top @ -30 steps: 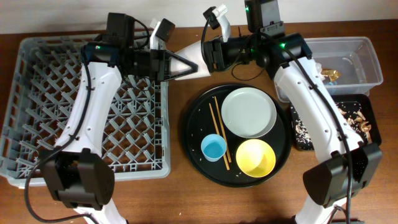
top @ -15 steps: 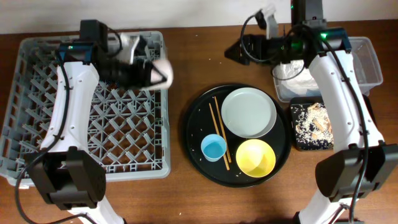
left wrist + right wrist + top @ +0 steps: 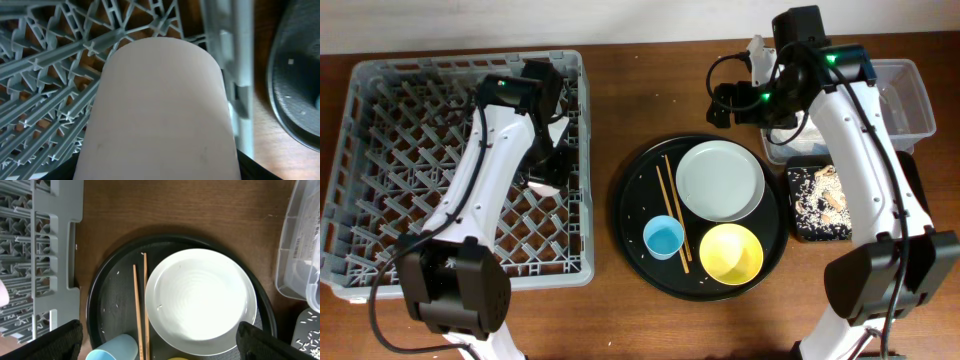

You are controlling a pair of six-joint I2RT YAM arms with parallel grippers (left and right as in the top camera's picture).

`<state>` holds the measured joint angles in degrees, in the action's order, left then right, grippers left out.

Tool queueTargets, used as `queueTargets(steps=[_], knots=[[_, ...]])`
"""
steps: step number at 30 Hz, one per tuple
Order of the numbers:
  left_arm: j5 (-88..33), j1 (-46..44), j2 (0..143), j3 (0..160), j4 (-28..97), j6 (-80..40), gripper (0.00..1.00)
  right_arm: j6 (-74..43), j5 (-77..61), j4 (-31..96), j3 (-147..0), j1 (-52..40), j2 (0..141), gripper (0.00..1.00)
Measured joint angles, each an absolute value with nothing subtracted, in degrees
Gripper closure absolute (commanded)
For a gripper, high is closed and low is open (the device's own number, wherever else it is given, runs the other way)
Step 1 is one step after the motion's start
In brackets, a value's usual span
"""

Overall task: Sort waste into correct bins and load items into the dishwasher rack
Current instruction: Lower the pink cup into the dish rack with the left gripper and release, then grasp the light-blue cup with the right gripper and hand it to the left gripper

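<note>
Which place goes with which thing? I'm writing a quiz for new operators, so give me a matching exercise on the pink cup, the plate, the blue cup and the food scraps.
Things:
1. pink cup
2. plate
3. blue cup
4. food scraps

Places:
A. in the shallow black rectangular tray
B. over the dishwasher rack
C. on the round black tray, left of the yellow bowl
D. on the round black tray, nearest the clear tub

Pairs: 1-B, 2-D, 3-C, 4-A.
</note>
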<state>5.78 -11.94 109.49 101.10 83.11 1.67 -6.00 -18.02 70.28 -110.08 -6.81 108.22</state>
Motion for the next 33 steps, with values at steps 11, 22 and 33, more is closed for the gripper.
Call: queueTargets(steps=[11,22,33], knots=[[3.1,-11.9,109.5,94.3,77.3,1.3,0.2,-6.0,-18.0,70.6,-110.1,-6.8,108.2,0.01],[-3.2,-11.9,109.5,105.4,75.9,0.1,0.02,-6.1,-17.8,86.6,-109.2,-13.0,108.2,0.39],[-11.8,-5.5,109.5,112.0,74.3,-3.1,0.01,-15.4,-17.1,68.0,-82.5,-28.6,108.5,0.66]])
